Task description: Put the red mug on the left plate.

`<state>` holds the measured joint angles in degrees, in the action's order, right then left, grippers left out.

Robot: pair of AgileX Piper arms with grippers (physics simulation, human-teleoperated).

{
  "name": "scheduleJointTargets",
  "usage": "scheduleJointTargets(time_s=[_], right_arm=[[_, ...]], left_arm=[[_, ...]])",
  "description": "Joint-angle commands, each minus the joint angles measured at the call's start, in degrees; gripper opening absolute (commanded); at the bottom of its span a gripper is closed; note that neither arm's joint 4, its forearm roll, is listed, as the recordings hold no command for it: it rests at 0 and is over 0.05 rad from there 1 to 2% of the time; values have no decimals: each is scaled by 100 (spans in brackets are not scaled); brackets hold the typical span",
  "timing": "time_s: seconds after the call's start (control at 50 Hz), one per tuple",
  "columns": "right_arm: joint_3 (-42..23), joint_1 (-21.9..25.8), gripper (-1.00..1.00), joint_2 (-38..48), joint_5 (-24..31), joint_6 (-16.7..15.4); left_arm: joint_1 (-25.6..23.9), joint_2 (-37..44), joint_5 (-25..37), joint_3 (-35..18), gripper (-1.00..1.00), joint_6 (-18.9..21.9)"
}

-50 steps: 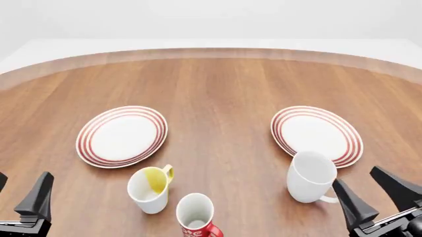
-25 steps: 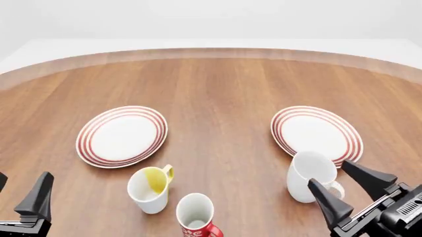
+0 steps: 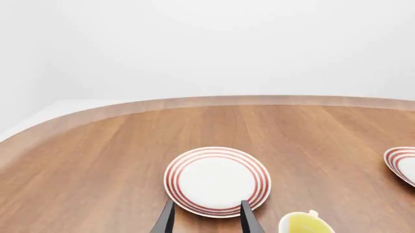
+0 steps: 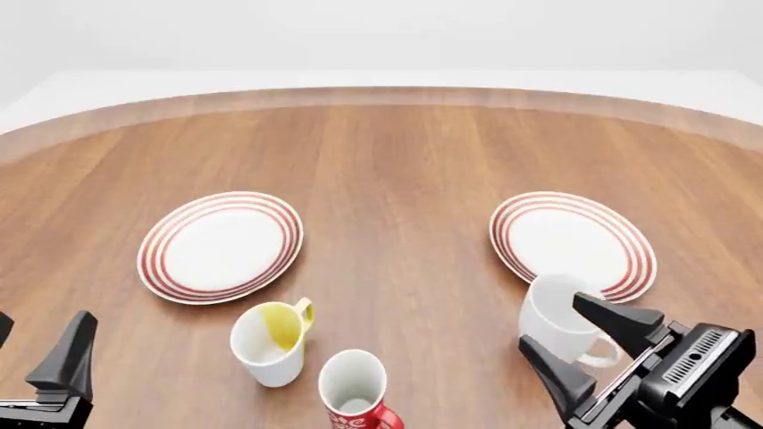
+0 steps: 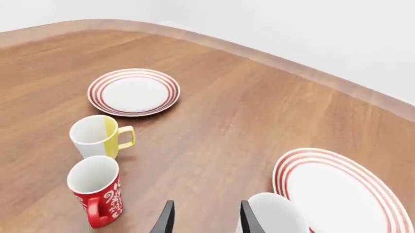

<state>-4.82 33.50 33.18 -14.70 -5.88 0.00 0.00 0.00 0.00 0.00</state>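
The red mug [image 4: 356, 393] stands upright at the table's near edge, centre; its white pattern and handle show in the right wrist view [image 5: 97, 191]. The left plate [image 4: 221, 247], white with red rings, lies empty further back on the left, also seen in both wrist views [image 3: 217, 180] [image 5: 133, 92]. My left gripper [image 4: 36, 347] hangs open at the near left corner, apart from everything; its fingers frame the plate's near rim in its own view [image 3: 206, 216]. My right gripper [image 4: 578, 344] is open and empty, close against the white mug, well right of the red mug [image 5: 206, 216].
A white-and-yellow mug [image 4: 272, 340] stands between the red mug and the left plate. A larger white mug [image 4: 558, 313] sits at the near rim of the right plate [image 4: 573, 243]. Bare wood stretches across the table's middle and back.
My right gripper has swung left and forward from the near right corner, turning toward the table's middle, and now sits by the white mug. The left arm and all dishes stayed put.
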Motion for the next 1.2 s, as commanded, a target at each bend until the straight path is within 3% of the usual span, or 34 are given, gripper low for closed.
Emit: scheduleJointTargets(time_s=[0.02, 1.2], right_arm=[[-8, 297, 100, 473, -252, -7], [-467, 1834, 100, 2874, -1495, 73]], left_arm=[[0, 0, 0, 0, 100, 0], [0, 0, 0, 0, 100, 0]])
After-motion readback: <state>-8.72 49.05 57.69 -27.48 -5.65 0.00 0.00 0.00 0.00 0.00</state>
